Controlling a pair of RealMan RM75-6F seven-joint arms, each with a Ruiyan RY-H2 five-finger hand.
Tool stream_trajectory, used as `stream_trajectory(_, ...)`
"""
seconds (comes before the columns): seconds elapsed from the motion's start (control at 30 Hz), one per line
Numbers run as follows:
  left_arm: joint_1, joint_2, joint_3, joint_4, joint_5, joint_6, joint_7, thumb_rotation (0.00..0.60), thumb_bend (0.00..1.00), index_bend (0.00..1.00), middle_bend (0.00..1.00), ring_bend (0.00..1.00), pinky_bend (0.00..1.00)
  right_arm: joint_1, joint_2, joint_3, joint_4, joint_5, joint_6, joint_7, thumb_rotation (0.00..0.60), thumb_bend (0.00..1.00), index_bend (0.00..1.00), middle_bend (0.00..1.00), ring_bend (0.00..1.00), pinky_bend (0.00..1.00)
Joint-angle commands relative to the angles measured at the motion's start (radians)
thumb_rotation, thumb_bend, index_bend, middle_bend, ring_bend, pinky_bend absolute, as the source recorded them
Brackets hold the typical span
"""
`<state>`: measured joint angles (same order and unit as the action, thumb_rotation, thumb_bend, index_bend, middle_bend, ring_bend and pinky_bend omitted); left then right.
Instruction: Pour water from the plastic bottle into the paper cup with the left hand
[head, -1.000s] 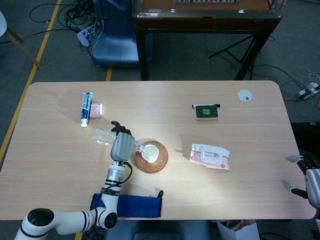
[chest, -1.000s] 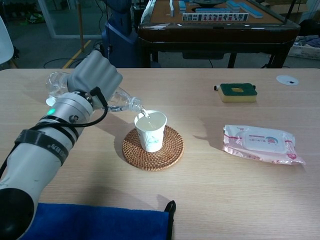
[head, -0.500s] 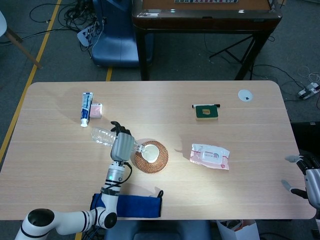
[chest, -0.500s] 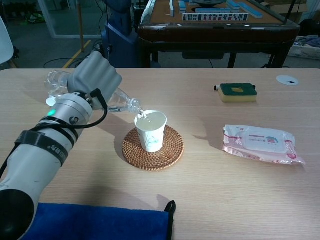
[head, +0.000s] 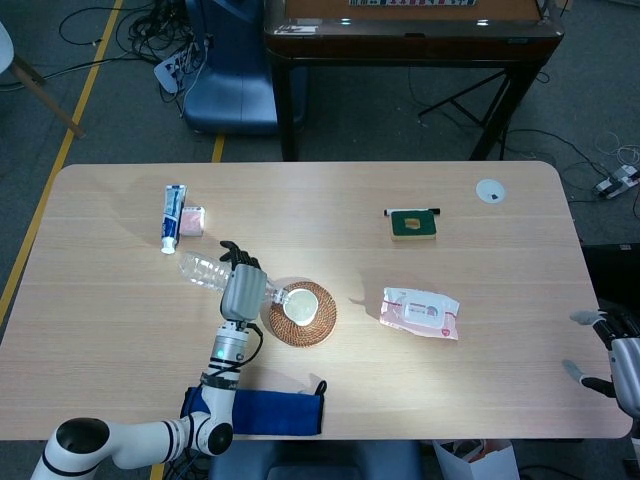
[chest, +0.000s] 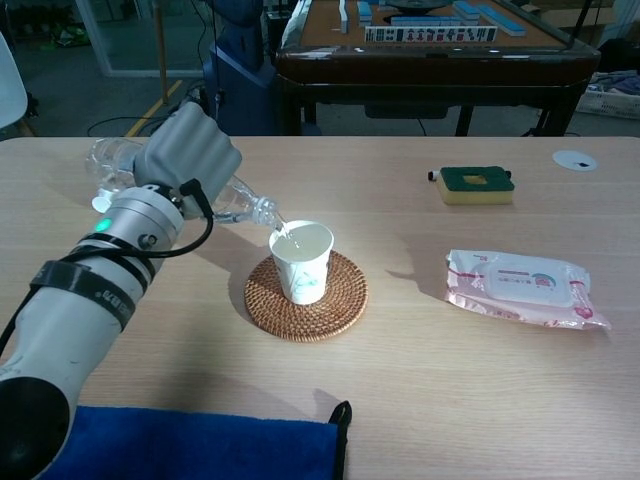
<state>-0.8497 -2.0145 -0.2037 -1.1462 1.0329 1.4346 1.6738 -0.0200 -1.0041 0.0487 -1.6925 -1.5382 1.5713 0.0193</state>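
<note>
Chest view shows the left hand wrapped around the plastic bottle, tipped with its mouth at the rim of the paper cup, which stands on a woven coaster. Right of the cup lie bare wood, then a wipes pack. The right hand hangs off the table's far right edge, fingers spread, holding nothing.

Paper cup standing on the woven coaster, near the middle of the table. Left of the cup, plastic bottle tilted in the left hand, mouth at the cup's rim. Right of the cup, wipes pack; behind and right, sponge. Behind and left, toothpaste tube. Before the cup, folded cloth at the table's edge. Far right, right hand off the table's edge.
</note>
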Motion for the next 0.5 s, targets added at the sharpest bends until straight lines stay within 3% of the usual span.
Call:
stream_trajectory(0.03, 0.000, -0.001, 0.000, 0.002, 0.003, -0.001, 0.001, 0.600, 0.15, 0.74, 0.81, 0.45, 0.25, 0.000, 0.000, 0.000, 0.000, 0.000, 0.000, 0.000, 0.600, 0.05, 0.36, 0.39, 0.25, 0.48)
stream_trajectory(0.5, 0.004, -0.013, -0.013, 0.015, -0.006, -0.002, 0.019, 0.600, 0.15, 0.74, 0.81, 0.45, 0.25, 0.001, -0.001, 0.000, 0.000, 0.001, -0.003, -0.001, 0.600, 0.05, 0.36, 0.39, 0.25, 0.48)
